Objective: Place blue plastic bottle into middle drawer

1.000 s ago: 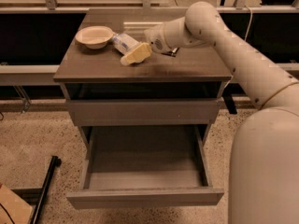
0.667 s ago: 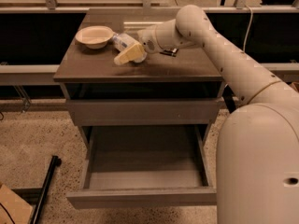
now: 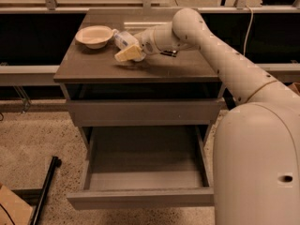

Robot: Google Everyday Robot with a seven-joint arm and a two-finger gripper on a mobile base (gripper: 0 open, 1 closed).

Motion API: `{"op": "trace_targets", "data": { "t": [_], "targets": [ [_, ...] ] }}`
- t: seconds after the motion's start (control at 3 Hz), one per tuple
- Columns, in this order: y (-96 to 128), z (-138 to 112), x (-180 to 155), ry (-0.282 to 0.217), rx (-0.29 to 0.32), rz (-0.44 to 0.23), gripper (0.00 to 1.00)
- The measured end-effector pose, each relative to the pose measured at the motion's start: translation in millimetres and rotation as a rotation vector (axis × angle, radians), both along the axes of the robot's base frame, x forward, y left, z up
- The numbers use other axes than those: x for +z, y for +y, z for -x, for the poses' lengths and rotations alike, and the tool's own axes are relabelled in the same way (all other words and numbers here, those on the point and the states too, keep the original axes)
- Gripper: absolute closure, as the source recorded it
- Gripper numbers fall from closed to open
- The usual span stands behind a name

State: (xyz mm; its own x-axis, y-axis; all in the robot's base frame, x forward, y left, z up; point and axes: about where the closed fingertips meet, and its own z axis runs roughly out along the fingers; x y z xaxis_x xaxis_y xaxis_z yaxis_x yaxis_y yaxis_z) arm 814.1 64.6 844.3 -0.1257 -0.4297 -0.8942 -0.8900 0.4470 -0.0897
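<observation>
The blue plastic bottle [image 3: 122, 38], clear with a white cap, lies on the cabinet top just right of the cream bowl [image 3: 95, 35]. My gripper [image 3: 127, 52] reaches in from the right and sits at the bottle's near end, touching or almost touching it, low over the top. The bottle's right part is hidden behind the gripper. The middle drawer [image 3: 145, 161] is pulled out wide below, and its flat grey floor is bare.
A small black packet [image 3: 169, 54] lies on the cabinet top behind my wrist. A shallower drawer front [image 3: 143, 112] is shut above the open drawer. A black rod [image 3: 44, 191] and cardboard [image 3: 11, 210] lie on the floor at left.
My gripper has moved left across the cabinet top, up against the bottle. The bottle and bowl have stayed in place.
</observation>
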Motion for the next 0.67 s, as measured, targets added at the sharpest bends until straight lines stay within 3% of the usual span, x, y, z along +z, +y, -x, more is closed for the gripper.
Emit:
{"op": "trace_targets", "data": {
  "t": [0.33,0.67],
  "targets": [
    [-14,5,8,-0.028,-0.043,-0.003,0.65],
    [-39,21,24,-0.076,-0.076,0.035,0.95]
  ]
}}
